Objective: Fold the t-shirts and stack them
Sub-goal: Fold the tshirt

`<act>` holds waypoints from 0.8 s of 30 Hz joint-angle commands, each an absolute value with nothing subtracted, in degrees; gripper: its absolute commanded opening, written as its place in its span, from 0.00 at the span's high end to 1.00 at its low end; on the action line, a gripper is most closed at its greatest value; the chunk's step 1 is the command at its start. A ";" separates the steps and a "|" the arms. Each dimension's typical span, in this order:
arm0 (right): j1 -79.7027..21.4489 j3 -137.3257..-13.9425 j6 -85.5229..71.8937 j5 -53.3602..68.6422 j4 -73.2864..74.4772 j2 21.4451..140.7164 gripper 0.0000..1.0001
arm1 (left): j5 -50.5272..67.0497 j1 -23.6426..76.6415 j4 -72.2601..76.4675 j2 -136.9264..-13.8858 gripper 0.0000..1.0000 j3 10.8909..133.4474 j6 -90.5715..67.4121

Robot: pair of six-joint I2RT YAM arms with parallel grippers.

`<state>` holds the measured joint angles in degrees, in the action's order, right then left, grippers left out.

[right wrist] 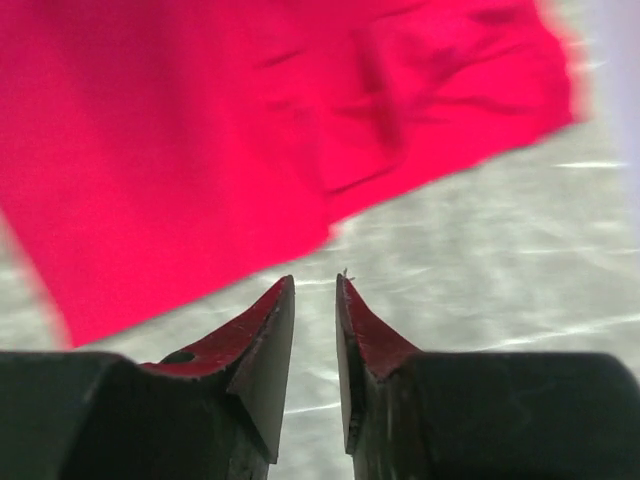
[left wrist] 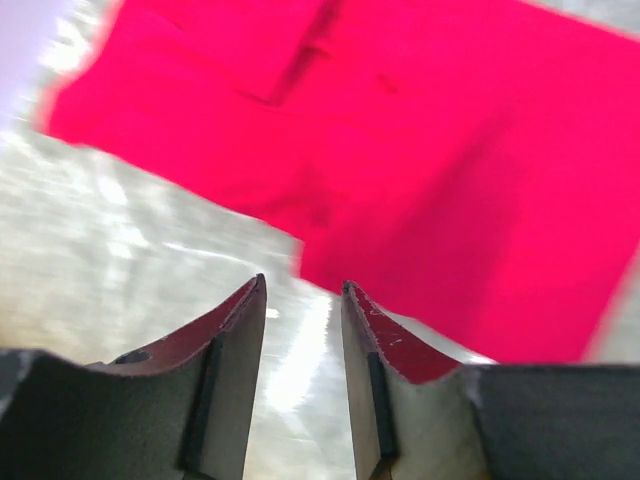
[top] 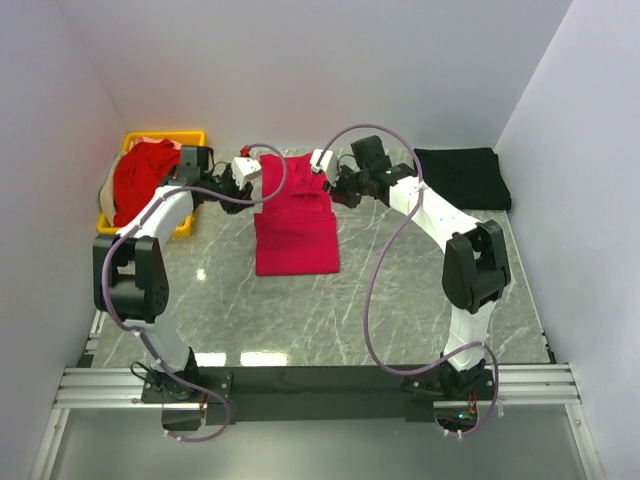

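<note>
A bright red t-shirt (top: 296,228) lies folded into a long rectangle in the middle of the table; it fills the top of the left wrist view (left wrist: 430,160) and the right wrist view (right wrist: 200,140). My left gripper (top: 252,176) hovers beside the middle of its left edge and my right gripper (top: 320,168) beside the middle of its right edge. The left gripper (left wrist: 303,285) is open over bare table, just short of the cloth's edge. The right gripper (right wrist: 315,280) is open too, with a narrower gap, and holds nothing. A black t-shirt (top: 462,177) lies folded at the back right.
A yellow basket (top: 190,136) stands at the back left with another red shirt (top: 142,178) heaped in it and spilling over its rim. White walls close the table in on three sides. The marble tabletop (top: 400,300) is bare in front of the shirt.
</note>
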<state>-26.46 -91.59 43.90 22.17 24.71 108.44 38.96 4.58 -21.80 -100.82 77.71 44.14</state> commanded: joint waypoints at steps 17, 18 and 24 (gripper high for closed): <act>-40.87 -57.22 48.95 14.06 10.64 93.16 0.52 | 35.86 15.11 -8.80 -76.82 0.42 36.32 61.68; -40.96 -56.61 49.30 13.89 9.50 93.16 0.52 | 35.60 16.16 -7.14 -76.90 0.42 35.69 62.40; -42.10 -56.42 52.21 12.83 8.18 96.49 0.55 | 32.26 19.25 1.81 -79.18 0.45 33.05 63.54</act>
